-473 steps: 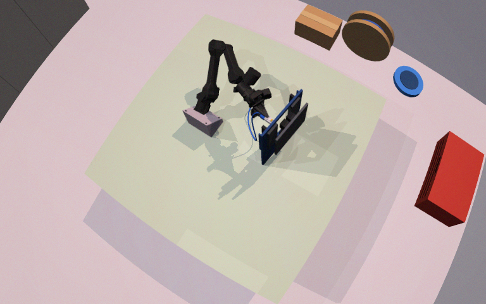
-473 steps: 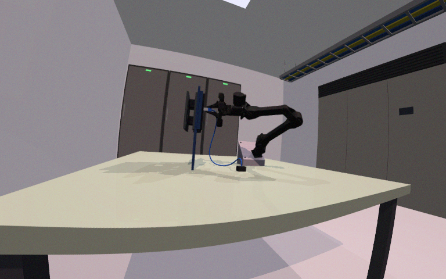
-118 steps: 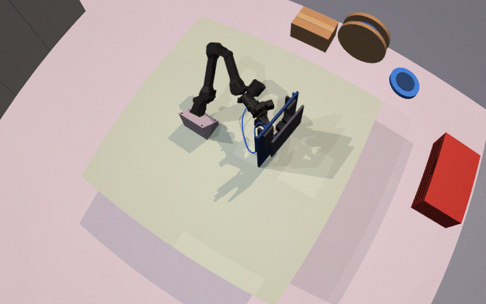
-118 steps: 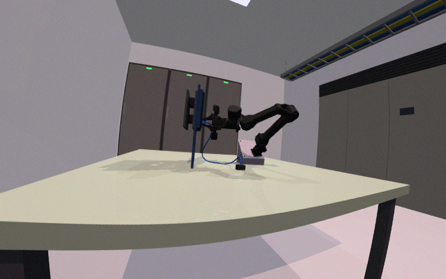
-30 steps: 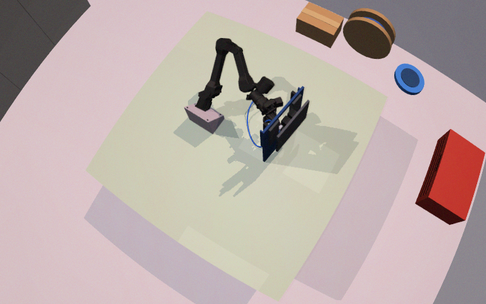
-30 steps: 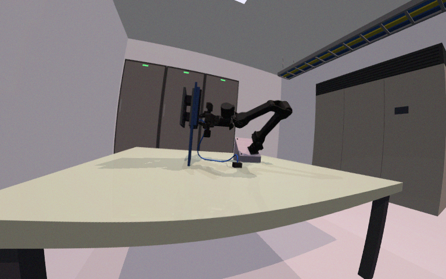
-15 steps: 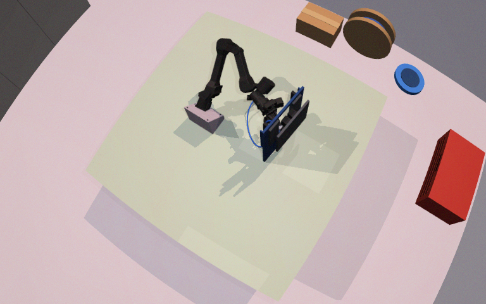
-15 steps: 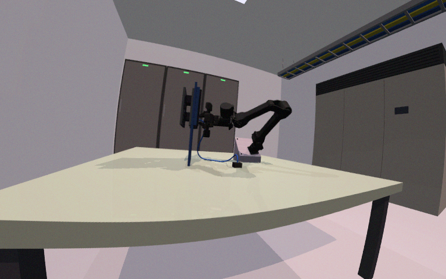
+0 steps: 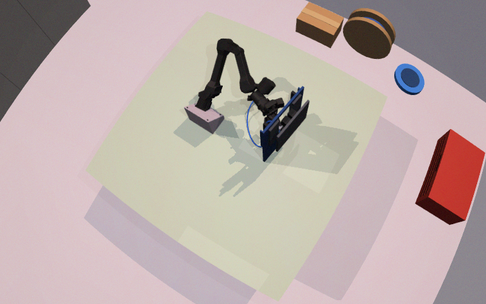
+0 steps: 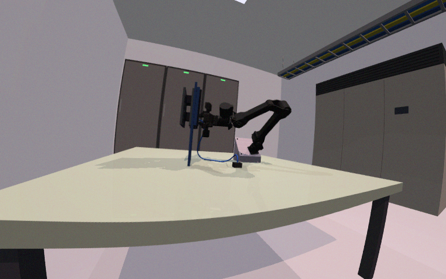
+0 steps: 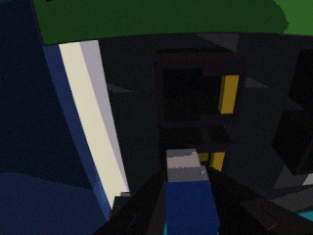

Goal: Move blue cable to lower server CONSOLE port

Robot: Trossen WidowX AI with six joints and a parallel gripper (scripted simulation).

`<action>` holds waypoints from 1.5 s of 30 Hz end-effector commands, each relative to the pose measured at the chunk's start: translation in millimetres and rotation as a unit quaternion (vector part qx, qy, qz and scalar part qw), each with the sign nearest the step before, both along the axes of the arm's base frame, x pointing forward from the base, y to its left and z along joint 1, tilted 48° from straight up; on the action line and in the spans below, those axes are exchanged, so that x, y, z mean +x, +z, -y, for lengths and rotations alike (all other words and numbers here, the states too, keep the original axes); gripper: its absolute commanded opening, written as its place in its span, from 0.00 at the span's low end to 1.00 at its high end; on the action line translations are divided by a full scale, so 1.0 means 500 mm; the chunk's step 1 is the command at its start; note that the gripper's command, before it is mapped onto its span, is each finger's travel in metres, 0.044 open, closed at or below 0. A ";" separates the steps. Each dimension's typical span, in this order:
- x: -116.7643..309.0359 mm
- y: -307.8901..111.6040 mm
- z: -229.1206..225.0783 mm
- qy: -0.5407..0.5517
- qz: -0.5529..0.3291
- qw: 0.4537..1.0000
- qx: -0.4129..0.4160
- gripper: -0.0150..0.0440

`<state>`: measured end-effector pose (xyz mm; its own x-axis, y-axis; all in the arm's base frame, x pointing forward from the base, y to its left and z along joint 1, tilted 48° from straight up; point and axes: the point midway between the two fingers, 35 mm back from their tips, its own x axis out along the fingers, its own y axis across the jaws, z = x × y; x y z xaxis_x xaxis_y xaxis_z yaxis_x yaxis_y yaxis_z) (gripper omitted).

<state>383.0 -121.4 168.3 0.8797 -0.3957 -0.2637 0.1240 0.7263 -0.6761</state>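
Between the fingers of the claw (image 9: 274, 120) (image 10: 201, 122) (image 11: 191, 201), the blue plug (image 11: 191, 206) is clamped, its pale grey nose directed away from the claw toward the dark port panel (image 11: 134, 103). Just ahead of the claw, the nose overlaps the lower of two stacked port openings in the wrist view; whether it is seated in that opening cannot be determined. Beyond the lower opening, the upper port opening (image 11: 183, 88) carries a yellow strip (image 11: 229, 94) at one side. Above both openings, as the claw's camera shows them, a green band (image 11: 161, 20) crosses the panel. Directly in front of the claw stands the upright blue rack frame (image 9: 264, 147) (image 10: 190, 145). Below the claw, the blue cable (image 9: 247, 120) (image 10: 213, 160) hangs in a curve and leads to a small black block (image 10: 237, 164) on the table (image 9: 171, 171) (image 10: 197, 197).
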 end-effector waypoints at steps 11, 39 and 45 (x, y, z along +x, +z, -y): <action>0.006 0.002 0.004 -0.006 0.003 1.000 0.001 0.25; -0.015 0.007 0.009 0.000 -0.001 1.000 0.000 1.00; -0.022 0.007 0.010 0.000 -0.001 1.000 0.000 1.00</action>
